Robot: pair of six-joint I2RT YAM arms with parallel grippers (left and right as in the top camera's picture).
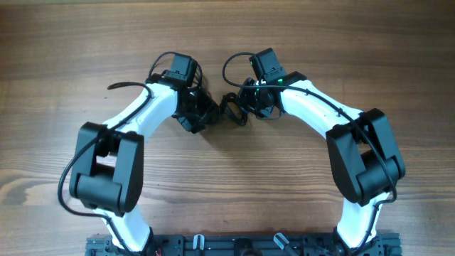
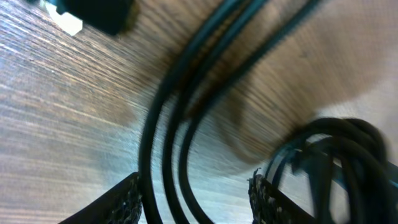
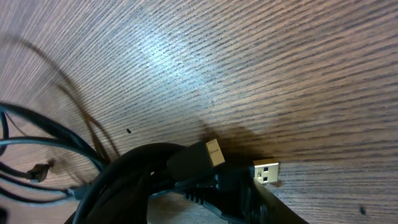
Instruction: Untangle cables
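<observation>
1. On the desk, between the two tools: one knotted bundle of cables, just right of the left tool, just left of the right tool
2. Left tool: jaws apart, three strands running lengthwise through the gap, not pinched
3. Right tool: buried in the bundle, fingers partly hidden; part open, not clamped
4. Counted: two USB plugs at the right tool, one bundle, two arms about equally near
5. Probably next: drawing the bundle apart along its left-right line
</observation>
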